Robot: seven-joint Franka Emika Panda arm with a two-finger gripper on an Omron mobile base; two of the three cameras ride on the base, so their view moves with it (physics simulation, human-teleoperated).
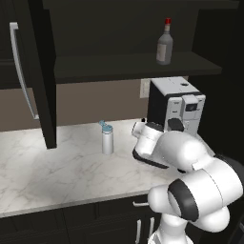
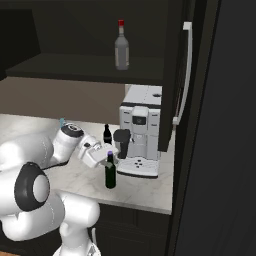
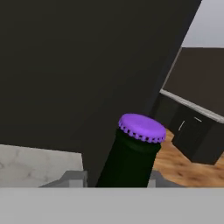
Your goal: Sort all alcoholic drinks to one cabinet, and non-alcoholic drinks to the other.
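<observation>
A dark green beer bottle (image 2: 110,176) with a purple cap stands upright on the counter in front of the coffee machine. My gripper (image 2: 108,159) sits at its neck. In the hand view the bottle's neck (image 3: 131,153) rises between the jaws, which stand close on either side; contact cannot be made out. The clear-grey liquor bottle (image 1: 164,45) (image 2: 121,47) with a red cap stands on the shelf of the open upper cabinet (image 1: 133,66). On the counter, the white flask (image 1: 107,139) with a blue lid is left of my arm. The small black red-labelled bottle (image 2: 107,134) is behind the gripper.
A white coffee machine (image 1: 176,102) (image 2: 141,131) stands just right of the beer bottle. The cabinet's doors (image 1: 33,71) (image 2: 176,65) hang open on both sides, with silver bar handles. Marble counter (image 1: 57,171) stretches left. Lower cupboards (image 1: 95,221) run below the counter edge.
</observation>
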